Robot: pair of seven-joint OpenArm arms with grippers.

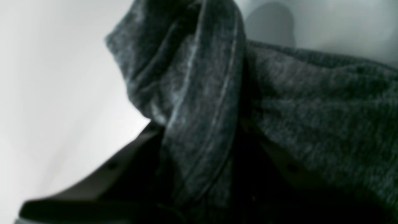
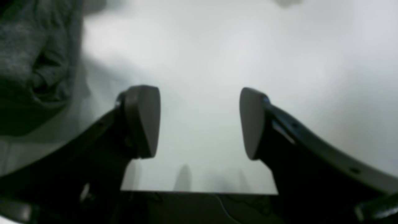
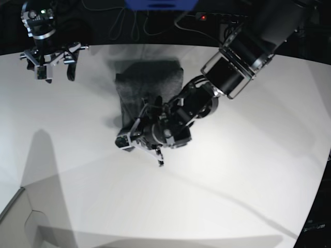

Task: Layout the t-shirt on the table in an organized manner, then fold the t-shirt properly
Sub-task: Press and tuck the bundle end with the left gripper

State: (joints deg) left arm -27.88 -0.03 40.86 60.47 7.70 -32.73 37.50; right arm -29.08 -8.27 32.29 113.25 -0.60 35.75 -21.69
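the t-shirt lies folded in a compact strip on the table, toward its far middle. the left gripper sits at the strip's near edge, clenched on a fold of the grey knit (blurred). the right gripper, jaws spread and empty, hovers well left of the shirt.

Beyond the far edge of the wide white curved work surface the room is dark, nearly black. Loose thin cables trail across that darkness. A bright blue rectangular panel sits at top centre, and just right of it a small red indicator light glows. Long soft grey shadows fall across the surface's near left part.
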